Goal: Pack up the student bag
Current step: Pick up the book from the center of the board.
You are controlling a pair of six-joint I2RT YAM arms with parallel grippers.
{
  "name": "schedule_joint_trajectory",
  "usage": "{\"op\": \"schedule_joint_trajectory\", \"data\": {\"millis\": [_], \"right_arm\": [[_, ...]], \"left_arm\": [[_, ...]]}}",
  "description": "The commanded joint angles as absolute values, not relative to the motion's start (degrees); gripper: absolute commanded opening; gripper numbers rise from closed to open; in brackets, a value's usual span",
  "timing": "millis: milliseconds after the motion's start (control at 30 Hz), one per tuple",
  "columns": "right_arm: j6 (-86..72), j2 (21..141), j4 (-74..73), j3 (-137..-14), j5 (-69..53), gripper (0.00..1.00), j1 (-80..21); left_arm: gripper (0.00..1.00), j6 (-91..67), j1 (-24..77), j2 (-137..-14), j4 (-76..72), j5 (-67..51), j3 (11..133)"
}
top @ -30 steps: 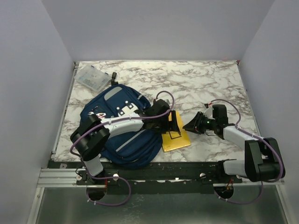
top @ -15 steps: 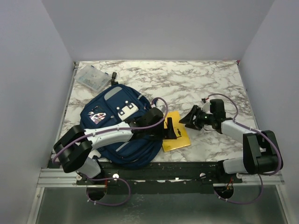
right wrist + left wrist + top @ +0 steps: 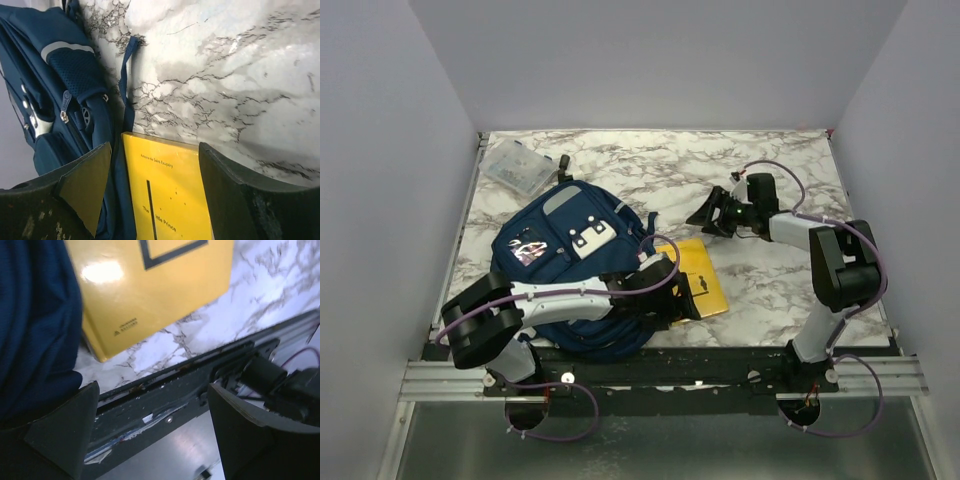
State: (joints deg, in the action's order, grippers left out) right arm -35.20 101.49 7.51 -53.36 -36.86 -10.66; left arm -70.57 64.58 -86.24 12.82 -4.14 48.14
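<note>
A marble-patterned bench (image 3: 770, 165) fills the space between pale walls, seen from above. The student bag (image 3: 555, 250), navy blue with grey stripes and a small white patch on its front pocket, lies flat on the near left part of the bench, pocket side up.

The left arm (image 3: 560, 295) stretches across the near end of the bag. The left jaws stand wide apart with nothing between them, low over the bench's near edge and the black rail there. In the left wrist view, blue bag fabric sits right against one finger (image 3: 62, 432).

The right arm (image 3: 790, 228) reaches over the right middle of the bench. The right jaws also stand wide and empty, pointing towards the bag, beyond the book and apart from it.

A glossy yellow book (image 3: 698, 272) lies flat on the bench, its left edge against the bag's right side.

A small clear plastic box (image 3: 518, 166) rests in the far left corner of the bench, just beyond the top of the bag.
</note>
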Motion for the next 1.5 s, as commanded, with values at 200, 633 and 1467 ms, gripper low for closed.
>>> {"op": "schedule_joint_trajectory", "data": {"millis": [200, 633, 1467], "right_arm": [[-33.3, 100.6, 4.6, -53.1, -31.1, 0.76, -13.3], [-38.8, 88.1, 7.5, -36.1, -35.0, 0.78, -1.7], [-36.2, 79.4, 8.3, -23.5, -29.3, 0.59, -1.1]], "left_arm": [[0.94, -90.0, 64.5, -91.3, 15.8, 6.9, 48.1], [0.95, -77.4, 63.0, -105.3, 20.8, 11.3, 65.6], [0.96, -60.1, 51.5, -111.5, 32.0, 13.4, 77.3]]}}
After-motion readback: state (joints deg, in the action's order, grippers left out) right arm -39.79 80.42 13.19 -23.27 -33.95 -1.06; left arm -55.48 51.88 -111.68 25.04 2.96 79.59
